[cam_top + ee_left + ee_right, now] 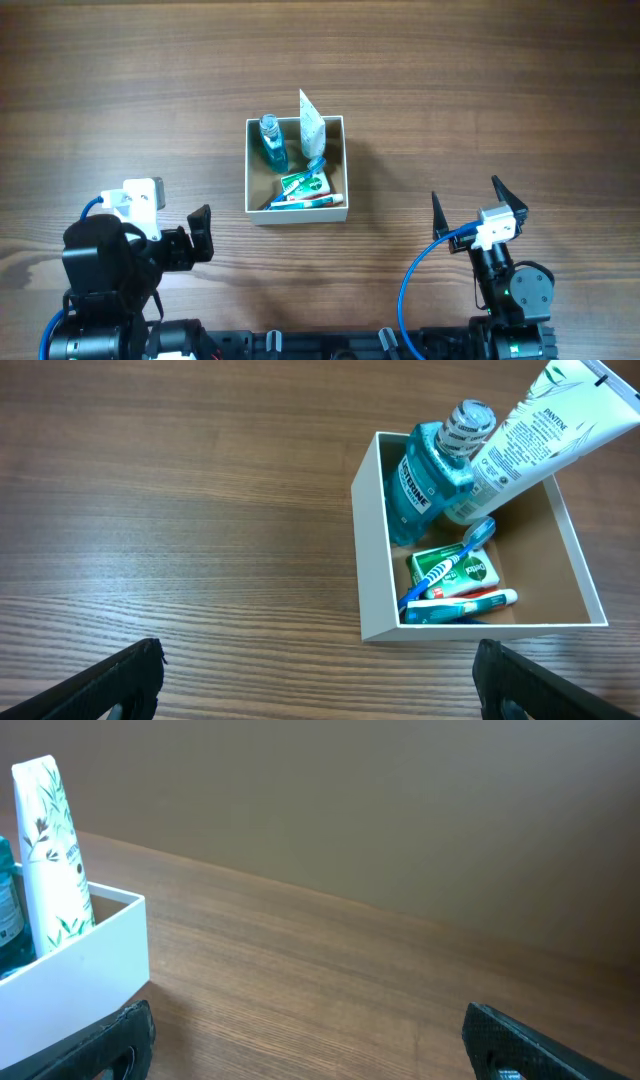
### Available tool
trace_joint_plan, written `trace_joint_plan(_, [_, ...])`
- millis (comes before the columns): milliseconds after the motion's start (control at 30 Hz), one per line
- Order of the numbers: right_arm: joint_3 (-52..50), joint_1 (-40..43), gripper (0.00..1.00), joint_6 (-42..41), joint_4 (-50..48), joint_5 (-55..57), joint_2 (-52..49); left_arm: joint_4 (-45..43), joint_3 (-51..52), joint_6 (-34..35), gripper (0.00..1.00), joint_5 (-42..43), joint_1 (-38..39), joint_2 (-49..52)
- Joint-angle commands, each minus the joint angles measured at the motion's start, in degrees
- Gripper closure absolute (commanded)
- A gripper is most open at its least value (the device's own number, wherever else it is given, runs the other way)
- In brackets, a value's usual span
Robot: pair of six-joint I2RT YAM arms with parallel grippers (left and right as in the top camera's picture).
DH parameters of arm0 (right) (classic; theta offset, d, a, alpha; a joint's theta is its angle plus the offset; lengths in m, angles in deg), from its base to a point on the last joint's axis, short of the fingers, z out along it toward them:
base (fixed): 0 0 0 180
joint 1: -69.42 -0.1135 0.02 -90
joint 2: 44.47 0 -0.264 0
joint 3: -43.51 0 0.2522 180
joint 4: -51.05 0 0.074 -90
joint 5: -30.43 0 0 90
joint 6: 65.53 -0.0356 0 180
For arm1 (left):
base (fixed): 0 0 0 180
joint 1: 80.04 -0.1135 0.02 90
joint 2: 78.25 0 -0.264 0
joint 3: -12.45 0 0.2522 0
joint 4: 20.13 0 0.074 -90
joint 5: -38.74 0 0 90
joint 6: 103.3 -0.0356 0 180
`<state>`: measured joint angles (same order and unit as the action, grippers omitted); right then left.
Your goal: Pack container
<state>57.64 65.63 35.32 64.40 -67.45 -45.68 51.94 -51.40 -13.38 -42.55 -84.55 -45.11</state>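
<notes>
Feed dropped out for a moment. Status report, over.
Left gripper open, jaws empty. Right gripper open, jaws empty. Container holds mouthwash, tube, soap, toothbrush. No obstruction seen.

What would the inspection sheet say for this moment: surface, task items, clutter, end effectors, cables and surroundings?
Surface: wooden table, bare grain around the box.
Job's things: white box at table centre; inside are a blue bottle, a white tube leaning at the far side, a green packet and a toothbrush.
Clutter: nothing seen outside the box.
End effectors: left end effector open and empty; right end effector open and empty; both apart from the box.
Cables: left blue cable and right blue cable, each looped close to its own arm.
Surroundings: plain brown wall behind the table.
</notes>
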Motion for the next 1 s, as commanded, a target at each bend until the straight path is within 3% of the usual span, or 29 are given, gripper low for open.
trace_joint_plan(0, [0.0,0.3,0.00,1.1,-0.2,0.1,0.0,-0.2,0.3,0.6,0.00,2.4,-0.2,-0.3])
trace_joint_plan(333, [0.0,0.3,0.00,1.1,-0.2,0.1,0.0,0.9,0.3,0.4,0.00,1.6,-0.2,-0.3])
trace_joint_plan(433, [0.0,0.3,0.00,1.1,-0.2,0.1,0.0,-1.1,3.6,0.4,0.00,2.1,-0.1,-4.5])
trace_joint_plan(567, [0.0,0.3,0.00,1.1,-0.2,0.1,0.0,-17.9,21.5,-0.5,0.00,2.2,-0.3,-18.1])
trace_joint_plan(700, [0.0,0.3,0.00,1.1,-0.2,0.1,0.0,-49.4,43.3,-7.3,0.00,2.1,-0.1,-28.3])
trace_joint_plan(767, [0.0,0.3,0.00,1.1,-0.2,0.1,0.0,-57.2,48.7,-7.3,0.00,1.9,-0.1,-30.7])
trace_joint_plan(967, [0.0,0.3,0.00,1.1,-0.2,0.1,0.0,-54.2,49.8,-8.3,0.00,-3.6,3.8,-33.0])
